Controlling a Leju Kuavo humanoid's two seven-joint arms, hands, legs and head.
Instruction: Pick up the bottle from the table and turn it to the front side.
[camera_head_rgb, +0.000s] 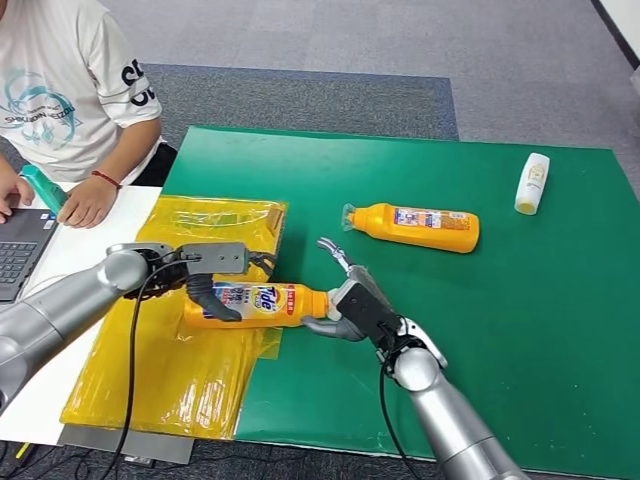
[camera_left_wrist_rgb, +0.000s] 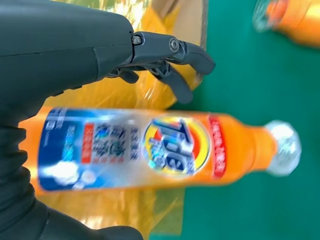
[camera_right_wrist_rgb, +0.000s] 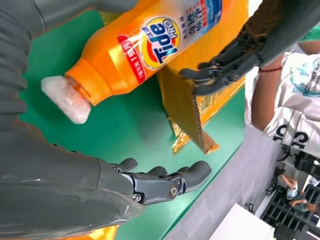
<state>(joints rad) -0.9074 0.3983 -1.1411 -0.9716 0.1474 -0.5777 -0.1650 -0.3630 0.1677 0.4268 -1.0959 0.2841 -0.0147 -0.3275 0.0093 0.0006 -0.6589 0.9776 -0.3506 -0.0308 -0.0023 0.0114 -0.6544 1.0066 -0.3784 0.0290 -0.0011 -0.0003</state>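
Observation:
An orange Tide bottle (camera_head_rgb: 260, 303) lies on its side with the label up, its body on the edge of a yellow bag (camera_head_rgb: 151, 370) and its clear cap over the green mat (camera_head_rgb: 490, 330). My left hand (camera_head_rgb: 207, 270) straddles the bottle's base end: the fingers (camera_left_wrist_rgb: 170, 55) stretch past its far side with a gap, and the thumb curves over its near side. In the left wrist view the bottle (camera_left_wrist_rgb: 151, 150) looks blurred. My right hand (camera_head_rgb: 355, 300) is open beside the cap (camera_right_wrist_rgb: 66, 97), its fingers (camera_right_wrist_rgb: 162, 180) spread and holding nothing.
A second orange bottle (camera_head_rgb: 415, 228) lies further back on the mat, and a small white bottle (camera_head_rgb: 532, 183) at the far right. A person (camera_head_rgb: 60, 90) sits at the back left with a laptop (camera_head_rgb: 19, 250) on a white table. A cardboard edge (camera_right_wrist_rgb: 185, 105) sticks out of the bag.

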